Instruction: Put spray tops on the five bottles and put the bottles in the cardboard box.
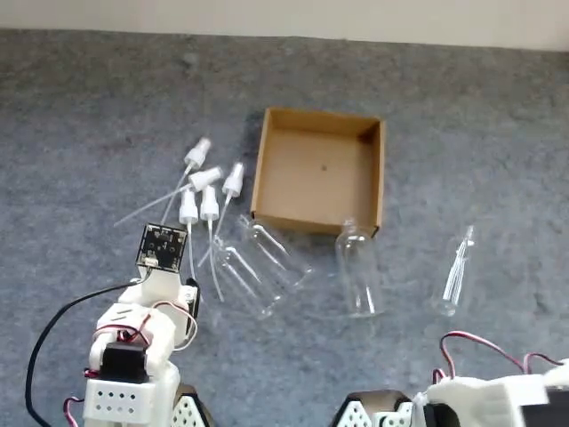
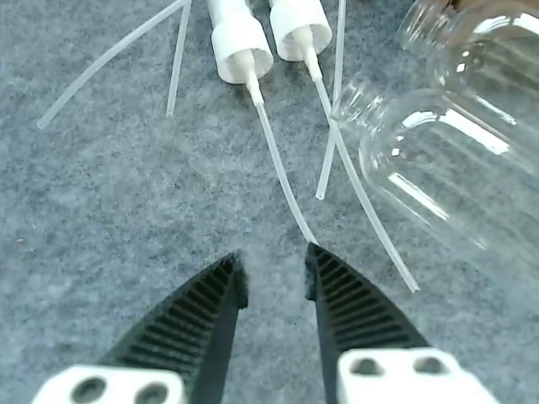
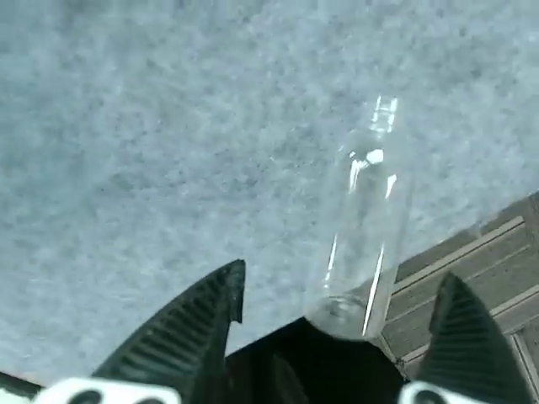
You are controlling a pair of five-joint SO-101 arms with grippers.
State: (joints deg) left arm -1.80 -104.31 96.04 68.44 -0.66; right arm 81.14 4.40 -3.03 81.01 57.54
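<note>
Several white spray tops [image 1: 206, 185] with thin dip tubes lie in a cluster left of the cardboard box [image 1: 378, 173]. Clear bottles lie on their sides in front of the box: a pair [image 1: 260, 263], one [image 1: 358, 269], and one [image 1: 453, 274] farther right. My left gripper [image 2: 274, 265] is open just above the carpet, and the tube end of one spray top [image 2: 241, 52] reaches its fingertip [image 2: 313, 257]. A second top [image 2: 299, 30] and two bottles [image 2: 455, 177] lie beside it. My right gripper [image 3: 341, 282] is wide open, with a bottle [image 3: 366, 219] lying on the carpet beyond its fingers.
Grey carpet [image 1: 89, 133] covers the table. The left arm [image 1: 142, 334] stands at the front left, the right arm [image 1: 498, 400] at the front right. Wooden flooring [image 3: 480, 278] shows past the table edge in the right wrist view.
</note>
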